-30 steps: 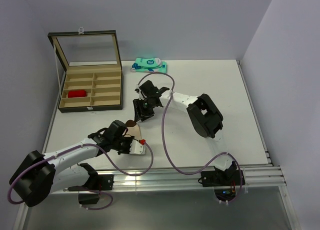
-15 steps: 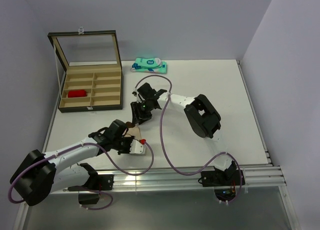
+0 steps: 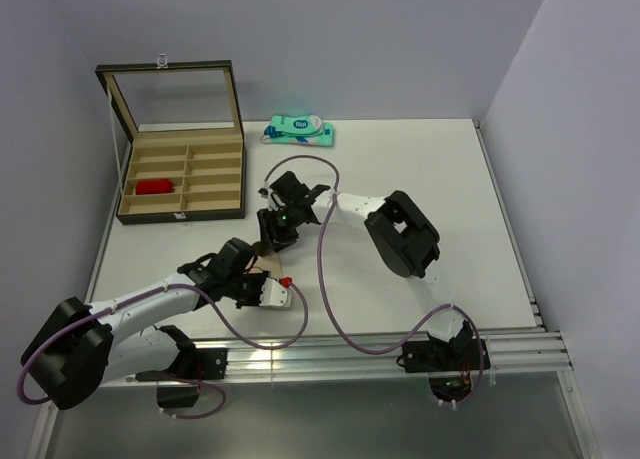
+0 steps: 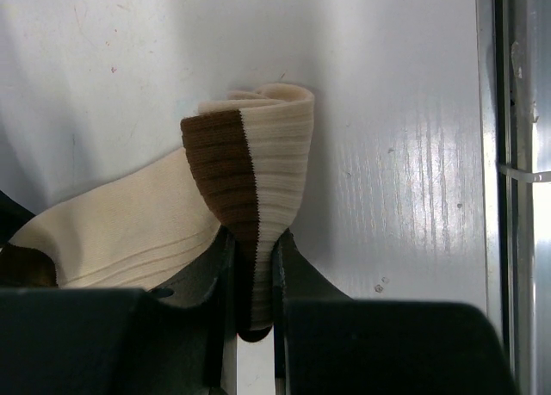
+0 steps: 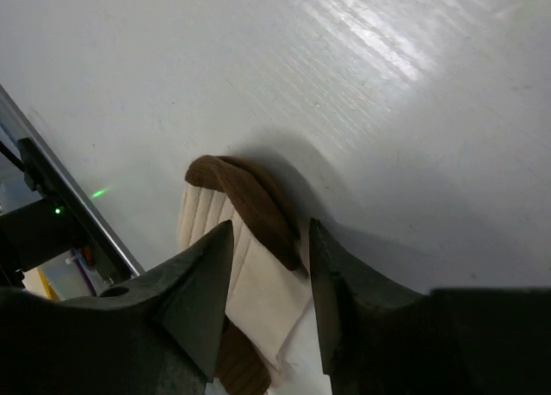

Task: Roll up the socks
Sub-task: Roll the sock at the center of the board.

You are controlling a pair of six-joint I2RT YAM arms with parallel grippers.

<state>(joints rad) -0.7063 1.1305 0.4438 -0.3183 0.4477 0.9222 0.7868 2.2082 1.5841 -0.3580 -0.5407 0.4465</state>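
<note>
The beige sock, cream with brown bands, lies on the white table between my two grippers. My left gripper is shut on its folded cuff, pinching a brown-and-cream fold. In the top view the left gripper is near the front edge. My right gripper is just behind it. In the right wrist view the right gripper is open, its fingers straddling the sock's brown toe end. The red sock lies in a compartment of the box.
An open wooden box with a raised glass lid stands at the back left. A teal-and-white packet lies at the back centre. The metal front rail runs close to the left gripper.
My right gripper has moved forward and left, down onto the sock's toe end. The left gripper has stayed put, holding the cuff.
</note>
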